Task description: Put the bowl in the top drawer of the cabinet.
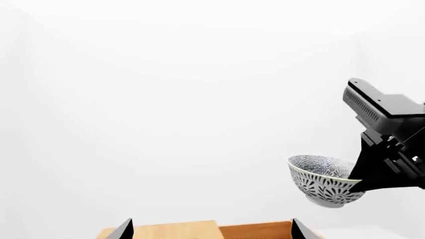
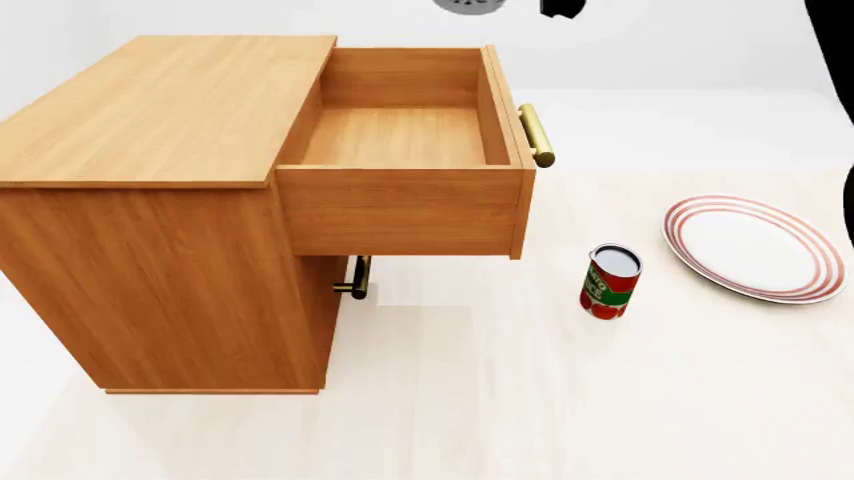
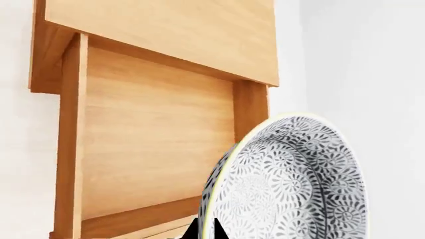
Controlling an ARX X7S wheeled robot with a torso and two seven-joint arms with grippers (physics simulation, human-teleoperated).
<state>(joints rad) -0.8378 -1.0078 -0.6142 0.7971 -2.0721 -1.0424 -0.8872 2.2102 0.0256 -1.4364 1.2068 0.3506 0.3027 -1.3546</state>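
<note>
My right gripper (image 3: 204, 230) clamps bowl (image 3: 292, 184) by rim, above open drawer (image 3: 149, 144), near its far edge. Left gripper (image 1: 211, 230) apparently spread, empty. Plan: centre over drawer, lower slowly, then release.

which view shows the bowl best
The left wrist view: the whole bowl shows side-on, rim clamped by the right end effector. The right wrist view shows only its patterned inside close up, cropped. The head view shows just a sliver at the top edge.
</note>
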